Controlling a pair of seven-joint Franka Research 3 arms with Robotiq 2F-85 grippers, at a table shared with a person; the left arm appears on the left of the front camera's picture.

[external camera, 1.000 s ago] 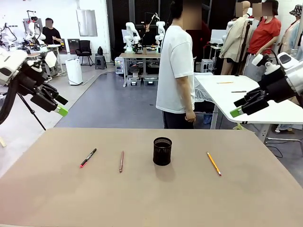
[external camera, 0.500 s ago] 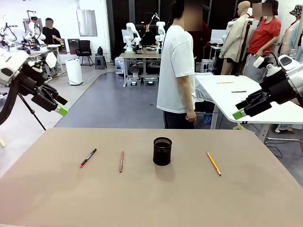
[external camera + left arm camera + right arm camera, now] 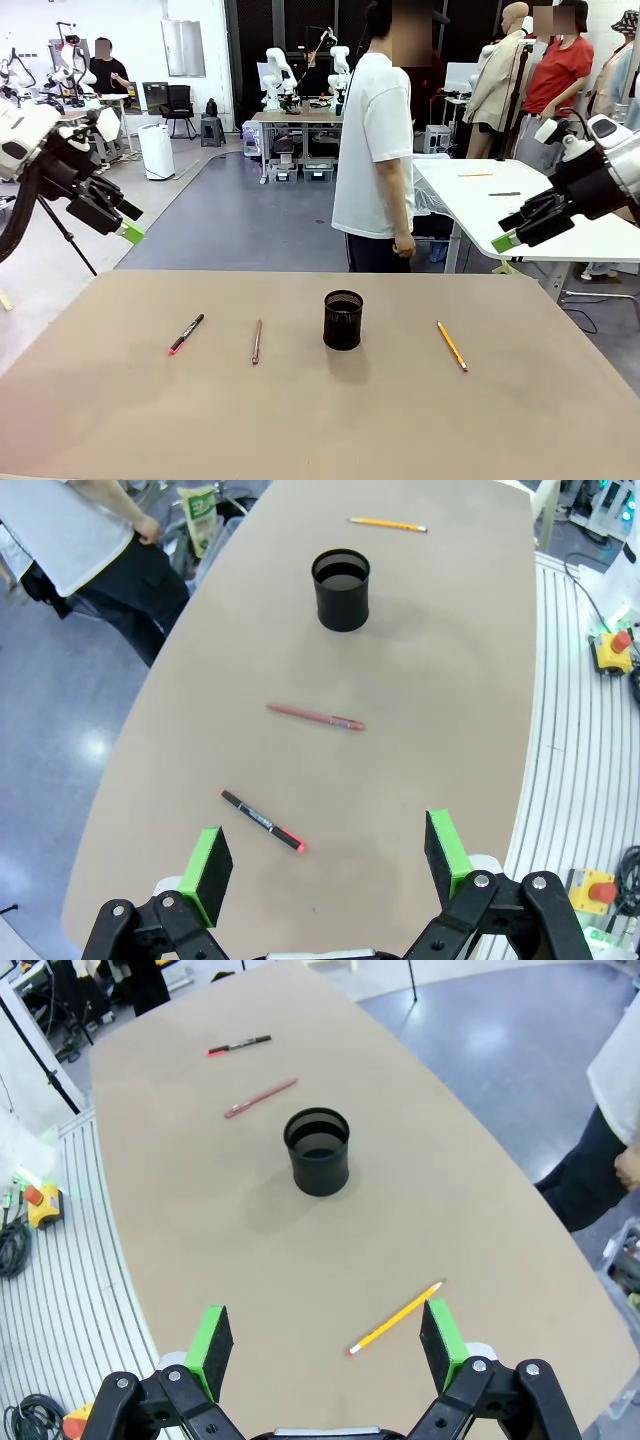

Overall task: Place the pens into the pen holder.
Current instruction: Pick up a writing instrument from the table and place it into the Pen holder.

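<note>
— So, what do you see, starting from the left?

— My left gripper [image 3: 129,233] hangs in the air past the left edge of the table [image 3: 300,430], high above it. Its jaws are spread wide with nothing between them. Farthest left on the table lies the black pen with the red end [image 3: 186,333], flat and at a slant, red end toward me. Just to its right is the reddish-brown pen [image 3: 257,341], also flat, pointing almost straight away from me.

— And the cup?

— I see the pen holder [image 3: 343,320] standing upright near the middle of the table, touching none of the pens. All three lie on the tabletop outside it.

— What about the right side?

— Right of the holder and well apart from it lies the yellow pencil [image 3: 451,345], flat and slanted. My right gripper [image 3: 503,241] hangs high off the table's right side, jaws spread wide too, holding nothing. A person [image 3: 372,150] in a white shirt stands side-on beyond the far edge, hand down at their side.
</note>
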